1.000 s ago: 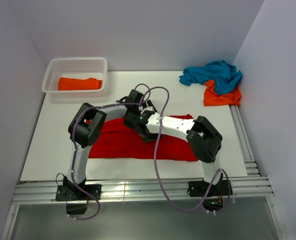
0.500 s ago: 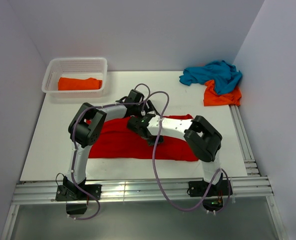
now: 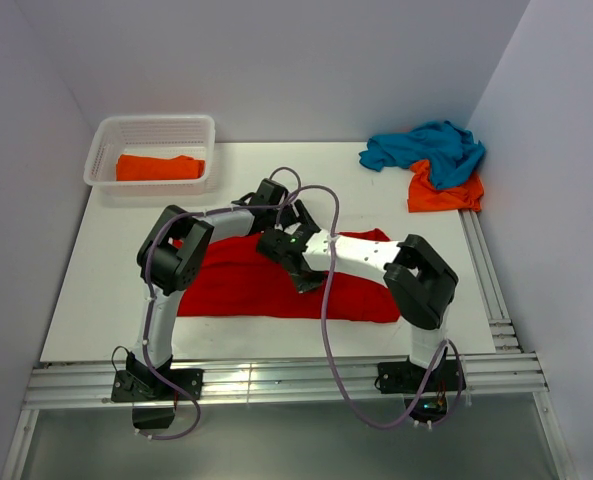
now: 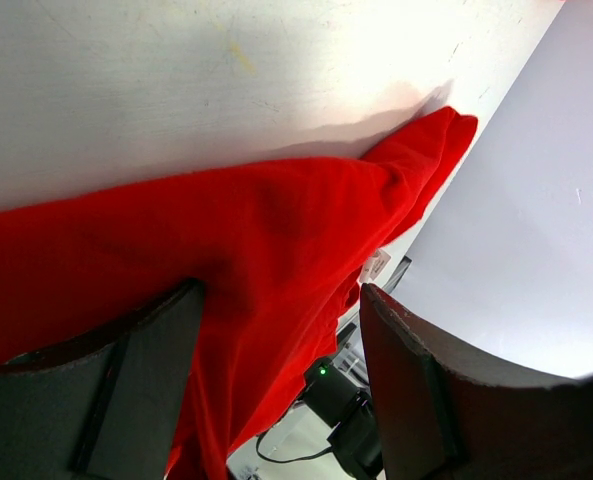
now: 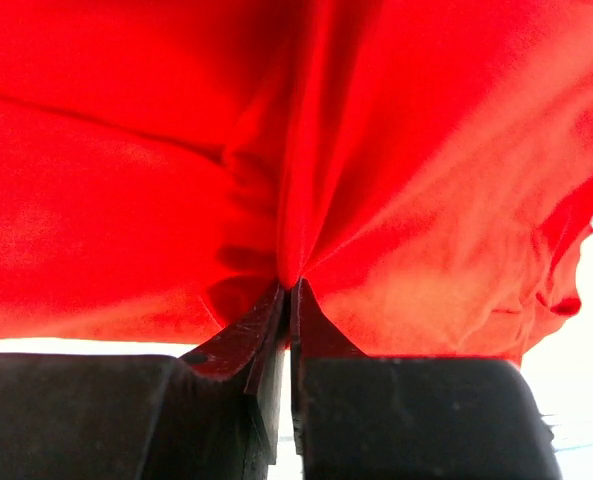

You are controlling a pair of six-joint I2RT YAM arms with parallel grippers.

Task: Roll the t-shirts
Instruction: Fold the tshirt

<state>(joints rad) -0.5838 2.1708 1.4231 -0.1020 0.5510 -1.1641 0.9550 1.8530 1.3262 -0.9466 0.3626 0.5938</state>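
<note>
The red t-shirt [image 3: 234,288] lies spread out on the white table [image 3: 96,280]. It is in the middle, on the near side, and it runs from left to right.

The right gripper [image 5: 289,292] is down on the middle of the red t-shirt. Its two fingers [image 5: 396,410] are pressed together with a small fold of red cloth squeezed between them. The cloth bunches into wrinkles that all run toward that pinch.

The left gripper [image 4: 281,295] is over the far edge of the red t-shirt, close beside the right one. Its fingers [image 4: 126,380] stand wide apart, with red cloth showing between them. I cannot tell if they touch the cloth. One red sleeve pokes out past them onto the bare table.

A white basket [image 3: 104,140] sits at the far left corner. A folded orange t-shirt [image 3: 158,167] lies inside it.

At the far right, by the wall, a blue t-shirt [image 3: 426,145] lies in a crumpled heap. It rests partly on the other orange t-shirt [image 3: 444,193], which sticks out on the near side of it.
</note>
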